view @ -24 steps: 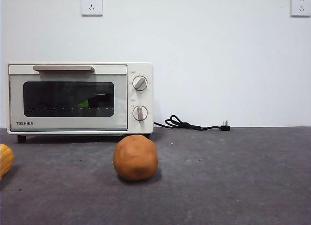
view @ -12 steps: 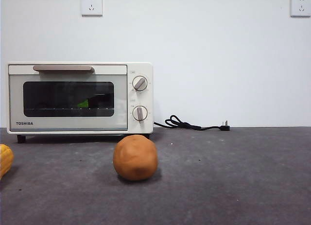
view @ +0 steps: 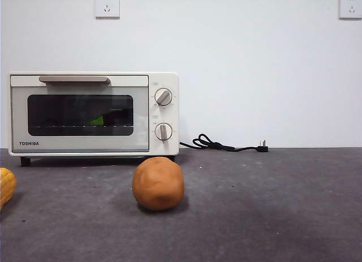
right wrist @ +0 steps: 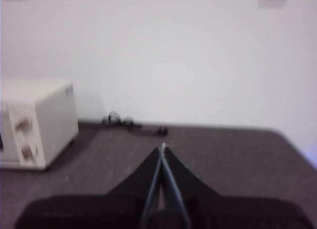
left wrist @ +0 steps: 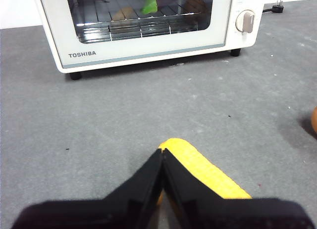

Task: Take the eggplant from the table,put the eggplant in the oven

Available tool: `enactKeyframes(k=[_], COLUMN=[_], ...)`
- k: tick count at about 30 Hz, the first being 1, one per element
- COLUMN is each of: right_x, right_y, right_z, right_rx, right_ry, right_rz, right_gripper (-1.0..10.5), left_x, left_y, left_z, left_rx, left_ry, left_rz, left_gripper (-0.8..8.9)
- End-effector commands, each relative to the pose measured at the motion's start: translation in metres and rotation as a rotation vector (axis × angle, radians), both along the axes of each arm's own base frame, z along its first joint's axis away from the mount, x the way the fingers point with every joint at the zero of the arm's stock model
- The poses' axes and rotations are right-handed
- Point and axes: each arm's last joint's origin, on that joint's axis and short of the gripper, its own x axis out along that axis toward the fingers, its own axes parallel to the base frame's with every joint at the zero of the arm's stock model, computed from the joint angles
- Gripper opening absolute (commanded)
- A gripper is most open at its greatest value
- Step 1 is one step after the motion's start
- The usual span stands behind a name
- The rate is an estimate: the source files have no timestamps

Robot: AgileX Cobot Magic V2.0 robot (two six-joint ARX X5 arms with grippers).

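The cream-white oven (view: 79,81) stands at the back left of the table (view: 271,205) with its door closed. Through the dark glass, the green cap of the eggplant (view: 98,121) shows on the wire rack; its purple body is hard to make out. The left wrist view shows the same green cap of the eggplant (left wrist: 149,5) behind the oven (left wrist: 148,43) door. My left gripper (left wrist: 162,152) is shut and empty, hovering in front of the oven. My right gripper (right wrist: 163,147) is shut and empty, off to the right of the oven (right wrist: 39,122). Neither arm appears in the front view.
An orange-brown ball (view: 158,183) sits on the table before the oven's knob side. A yellow corn-like item (view: 5,185) lies at the left edge, below my left gripper, the corn (left wrist: 203,169) partly hidden by it. A black power cord (view: 220,145) lies along the wall.
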Motion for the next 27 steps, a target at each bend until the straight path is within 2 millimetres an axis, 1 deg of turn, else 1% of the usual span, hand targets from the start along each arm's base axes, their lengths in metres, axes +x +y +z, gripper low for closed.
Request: enactKeyframes(k=[1, 5, 8, 11, 13, 19, 23, 27], right_x=[0.016, 0.036, 0.044, 0.049, 0.051, 0.054, 0.055, 0.058], right_y=[0.0, 0.0, 0.0, 0.0, 0.0, 0.0, 0.0, 0.0], right_z=[-0.025, -0.063, -0.087, -0.106, -0.115, -0.135, -0.132, -0.134], right_rx=[0.003, 0.003, 0.003, 0.002, 0.002, 0.002, 0.002, -0.006], right_ry=[0.046, 0.139, 0.212, 0.271, 0.298, 0.356, 0.327, 0.293], right_rz=[0.0, 0.0, 0.001, 0.0, 0.0, 0.001, 0.001, 0.001], right_gripper=[0.0, 0.0, 0.0, 0.0, 0.0, 0.0, 0.0, 0.0], left_x=[0.0, 0.0, 0.0, 0.0, 0.0, 0.0, 0.0, 0.0], left_y=[0.0, 0.0, 0.0, 0.0, 0.0, 0.0, 0.0, 0.0], left_z=[-0.002, -0.002, -0.002, -0.002, -0.002, -0.002, -0.002, -0.002], left_rx=[-0.008, -0.008, -0.008, -0.008, -0.008, -0.008, -0.008, -0.008], left_ry=[0.003, 0.003, 0.003, 0.003, 0.003, 0.003, 0.004, 0.004], left_rz=[-0.006, -0.006, -0.006, -0.006, -0.006, -0.006, -0.006, -0.006], left_gripper=[-0.04, -0.04, -0.04, -0.04, -0.04, -0.04, -0.04, -0.04])
